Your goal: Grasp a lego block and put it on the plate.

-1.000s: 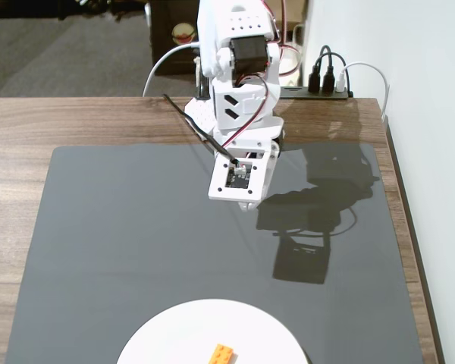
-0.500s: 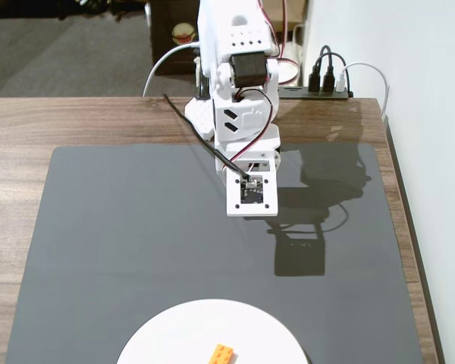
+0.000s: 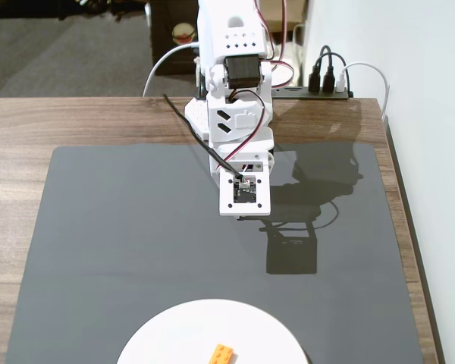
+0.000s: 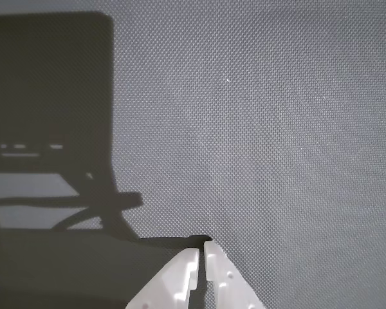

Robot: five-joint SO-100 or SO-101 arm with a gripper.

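The little bright orange lego block (image 3: 222, 354), studs up and sitting at a slant, is already on the smooth round white plate (image 3: 174, 334) at the bottom edge of the fixed view, well apart from the white arm. That plate rests on a matte dark grey mat (image 3: 121, 243) covering the wood-grain counter (image 3: 15, 152). Only the wrist view shows the mat's fine woven dimples and the gripper (image 4: 202, 248), its pale plastic fingertips (image 4: 183, 267) clenched together, holding nothing.
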